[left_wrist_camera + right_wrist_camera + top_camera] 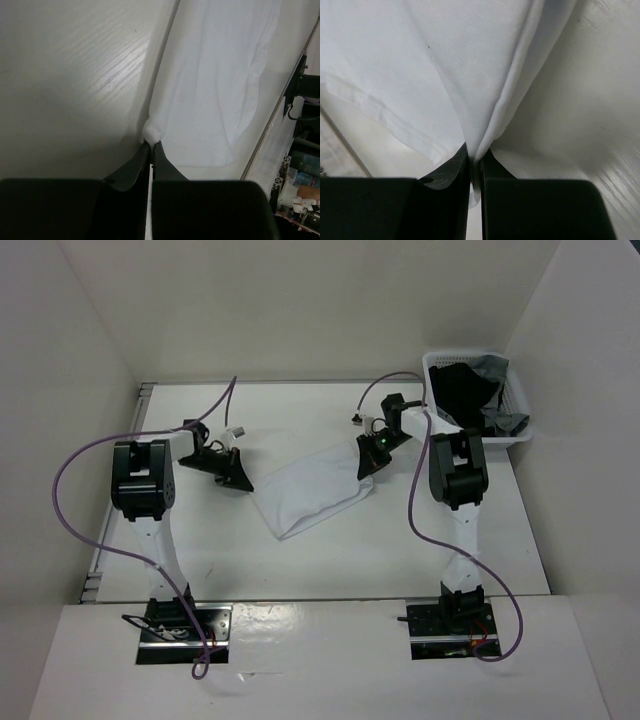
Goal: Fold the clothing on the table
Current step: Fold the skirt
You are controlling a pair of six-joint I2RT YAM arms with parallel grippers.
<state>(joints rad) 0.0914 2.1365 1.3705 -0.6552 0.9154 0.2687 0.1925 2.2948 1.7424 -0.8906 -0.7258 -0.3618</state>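
TABLETOP, FROM ABOVE: A thin metal rail [110, 530] runs along the left edge of a large, flat, matte white tabletop [330, 570]. Just right of it, a looping purple cable [75, 465] trails off the left arm. The black two-finger left gripper [232, 472] is fully closed on the left corner of a plain white, thin fabric garment [310, 495]. In the left wrist view a small bunch of cloth is pinched between its fingertips [142, 155].

The garment lies in the middle of the tabletop, well away from every edge. It is drawn out as a slanted band from the left gripper toward the far right, and its loose lower edge sags toward the near side.

At the garment's far-right end, the black right gripper [368, 462] is clamped on a fold of the same cloth. Its jaws stand only a sliver apart, and the right wrist view shows fabric pulled into ridges between its fingertips [456, 162].

In the far right corner stands a white plastic slatted basket [520, 405], holding a crumpled black garment [462, 388] and a grey garment [510, 423].
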